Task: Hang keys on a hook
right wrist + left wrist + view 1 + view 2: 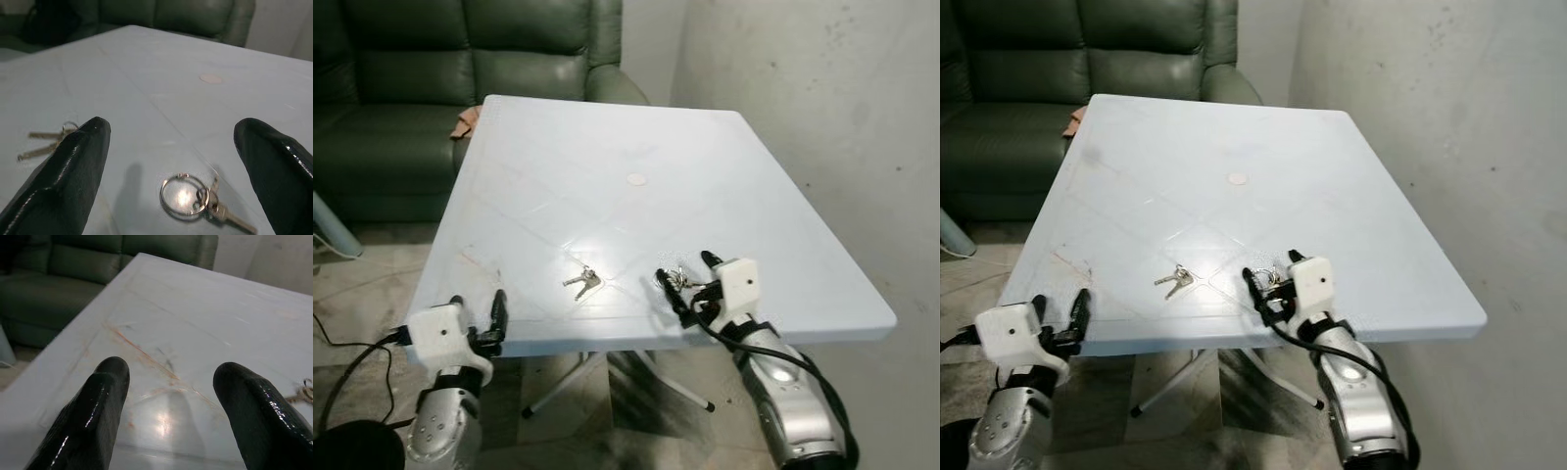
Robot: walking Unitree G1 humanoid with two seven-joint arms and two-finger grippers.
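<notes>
- Keys w/ big ring [195, 200] are lying flat on the white table [734, 186], near its front edge, right side. They're sitting just ahead of my right gripper [683, 277], between its two fingers, not touched yet.
- Right jaws are standing wide apart, one finger [68, 171] on each side of the ring in the wrist cam; nothing clamped.
- 2nd key set [582, 282] is lying a bit to the left, also near the front edge, apart from both grippers.
- Left gripper [480, 311] is hovering at the table's front-left corner, jaws apart & empty, fingers [98, 406] over bare tabletop w/ orange scuffs.
- Step, as I'm reading it: pick-up approach, grasp not yet made. Hanging is not yet started.
- Next move, imo: I'm needing to ease the right gripper fwd & down so the tips bracket the ring, then close. Flat thin metal on a slick top may skid or slip out, so low & slow.
- No hook visible anywhere; green sofa [431, 88] behind the table, bare wall [822, 108] to the right. I'm guessing I'll be turning to find it after the grab.
</notes>
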